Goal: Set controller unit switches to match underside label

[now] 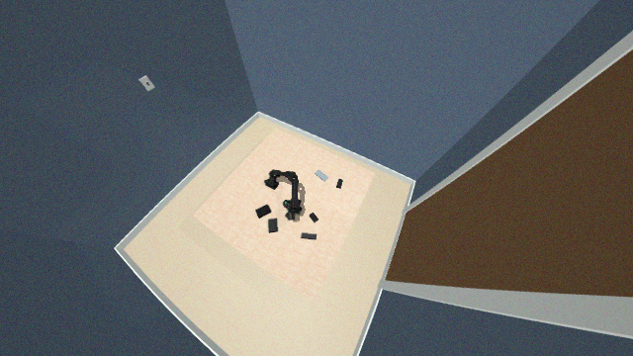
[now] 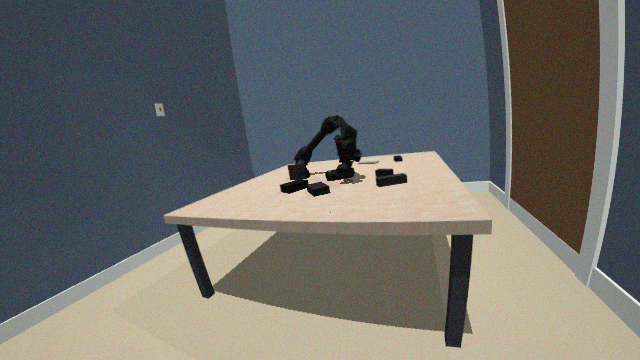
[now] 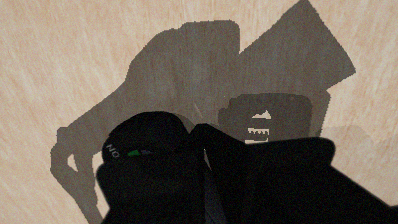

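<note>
The dark grey controller unit (image 2: 338, 174) lies on the bench right under the arm's wrist. My gripper (image 1: 291, 208) (image 2: 345, 168) (image 3: 201, 128) is shut and empty, with its tips down on the unit's top. In the wrist view the black fingers fill the lower half. A green switch end (image 3: 132, 153) beside white "ON" lettering shows at their left. Most of the unit's top and its other switches are hidden by the fingers. A dim rectangle with small white marks (image 3: 259, 131) shows just beyond the tips, and I cannot tell what it is.
Other dark modules lie around: two at the left (image 1: 262, 211) (image 1: 272, 225) (image 2: 293, 186) (image 2: 318, 188), two at the right (image 1: 309, 235) (image 1: 314, 217) (image 2: 391, 179), and a small one farther back (image 1: 339, 183) (image 2: 397, 158). A light flat plate (image 1: 321, 174) (image 2: 367, 162) lies behind the arm.
</note>
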`<state>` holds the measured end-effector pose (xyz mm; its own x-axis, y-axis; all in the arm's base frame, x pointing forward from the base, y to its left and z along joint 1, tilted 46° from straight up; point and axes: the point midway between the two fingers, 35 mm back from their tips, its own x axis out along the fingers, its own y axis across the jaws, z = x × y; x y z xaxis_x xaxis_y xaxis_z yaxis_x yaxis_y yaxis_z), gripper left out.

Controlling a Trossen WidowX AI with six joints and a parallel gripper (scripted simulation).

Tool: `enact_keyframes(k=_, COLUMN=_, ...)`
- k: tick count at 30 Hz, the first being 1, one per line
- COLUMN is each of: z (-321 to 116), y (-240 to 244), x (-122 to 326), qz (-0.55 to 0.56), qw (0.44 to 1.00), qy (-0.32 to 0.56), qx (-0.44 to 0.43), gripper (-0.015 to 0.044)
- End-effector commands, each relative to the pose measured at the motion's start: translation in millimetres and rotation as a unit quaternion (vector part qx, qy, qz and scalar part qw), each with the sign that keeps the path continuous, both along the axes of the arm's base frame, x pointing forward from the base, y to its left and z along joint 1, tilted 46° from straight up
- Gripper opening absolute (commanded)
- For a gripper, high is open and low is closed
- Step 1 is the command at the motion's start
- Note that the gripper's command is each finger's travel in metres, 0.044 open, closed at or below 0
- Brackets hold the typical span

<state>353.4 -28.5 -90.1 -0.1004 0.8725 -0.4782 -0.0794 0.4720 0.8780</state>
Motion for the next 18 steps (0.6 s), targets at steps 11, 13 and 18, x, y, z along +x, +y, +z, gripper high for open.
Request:
enact_keyframes(k=11, z=2.2, y=-3.2, x=0.2, qz=-0.003, qw=1.0, qy=0.002, qx=-0.001, gripper=0.0)
enact_keyframes(k=13, z=-1.9, y=-22.3, x=3.4, qz=-0.009, qw=1.0, qy=0.007, qx=-0.004, gripper=0.0)
enact_keyframes(k=18, z=-11.9, y=-71.6, x=3.8, qz=-0.024, qw=0.999, qy=0.019, qx=-0.007, gripper=0.0)
